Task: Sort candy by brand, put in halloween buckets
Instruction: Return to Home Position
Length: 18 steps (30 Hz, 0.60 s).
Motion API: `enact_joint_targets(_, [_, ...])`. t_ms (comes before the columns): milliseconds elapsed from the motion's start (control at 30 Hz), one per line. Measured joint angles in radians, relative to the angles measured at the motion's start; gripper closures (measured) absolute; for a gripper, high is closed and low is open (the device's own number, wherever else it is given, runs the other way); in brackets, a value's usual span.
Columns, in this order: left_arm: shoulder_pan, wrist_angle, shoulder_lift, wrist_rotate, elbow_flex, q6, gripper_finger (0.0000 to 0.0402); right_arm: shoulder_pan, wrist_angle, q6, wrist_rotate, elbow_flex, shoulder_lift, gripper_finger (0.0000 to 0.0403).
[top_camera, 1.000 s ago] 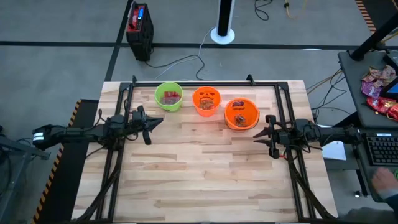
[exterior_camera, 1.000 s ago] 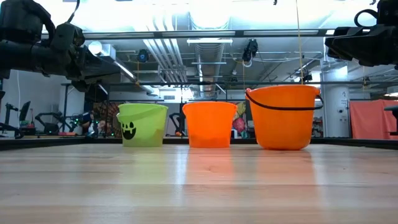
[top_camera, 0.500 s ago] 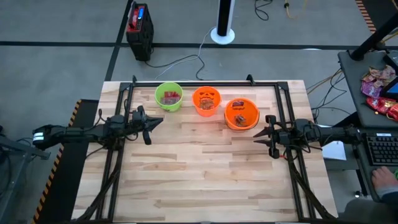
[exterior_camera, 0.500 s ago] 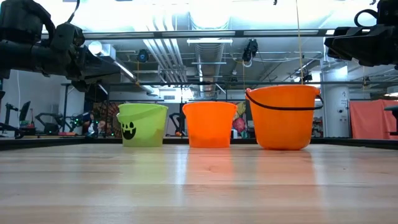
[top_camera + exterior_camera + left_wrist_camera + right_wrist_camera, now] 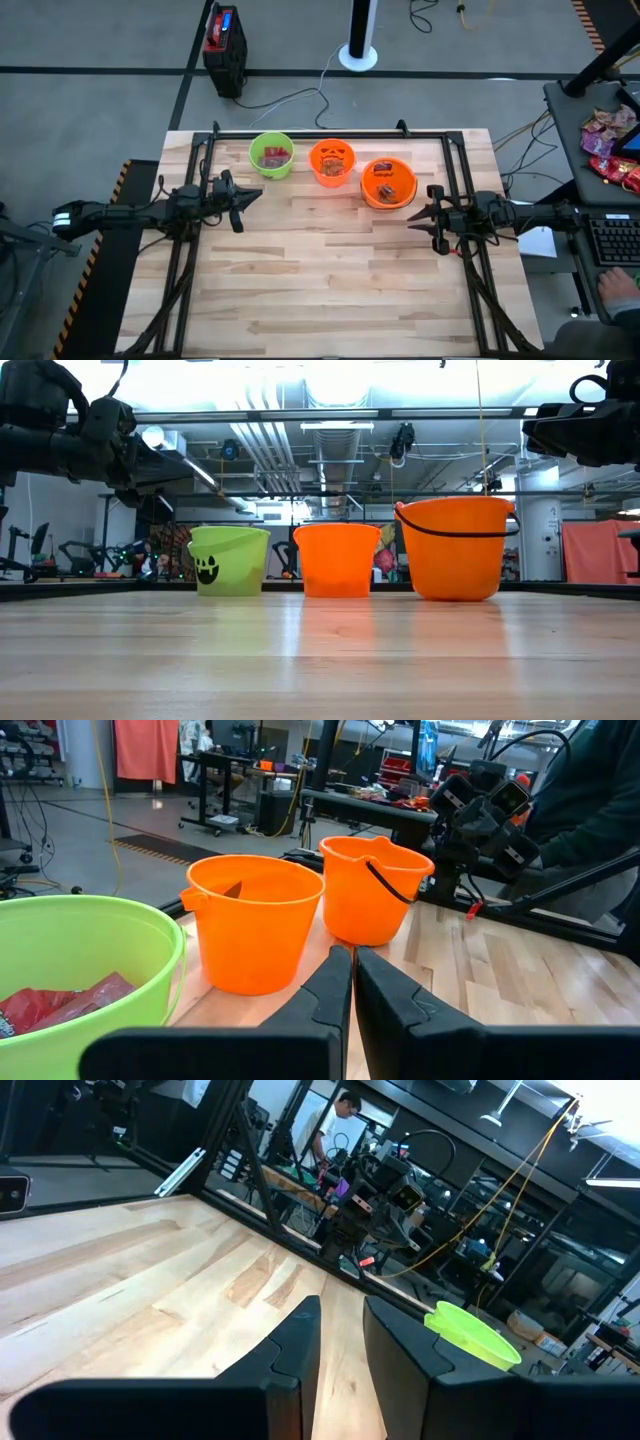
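Three buckets stand in a row on their bases near the table's far edge: a lime green one, an orange jack-o'-lantern one and a wider orange one. Candy lies inside them: red packets in the green bucket, small dark pieces in the wider orange one. My left gripper hovers shut at the table's left side, pointing toward the buckets. My right gripper hovers at the right side, near the wider bucket, its fingers a narrow gap apart.
A black frame rail runs behind the buckets and down both sides. Bare wood fills the middle and near half of the table. Off the table: a red-and-black unit, crinkly pink and red bags, a keyboard, a person's hand.
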Motion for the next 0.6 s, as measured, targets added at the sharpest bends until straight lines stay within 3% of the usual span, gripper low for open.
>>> enact_joint_targets(600, [0.0,0.0,0.0,0.0,0.0,0.0,0.0402,0.0,0.0,0.0,0.0,0.0,0.0,0.0329])
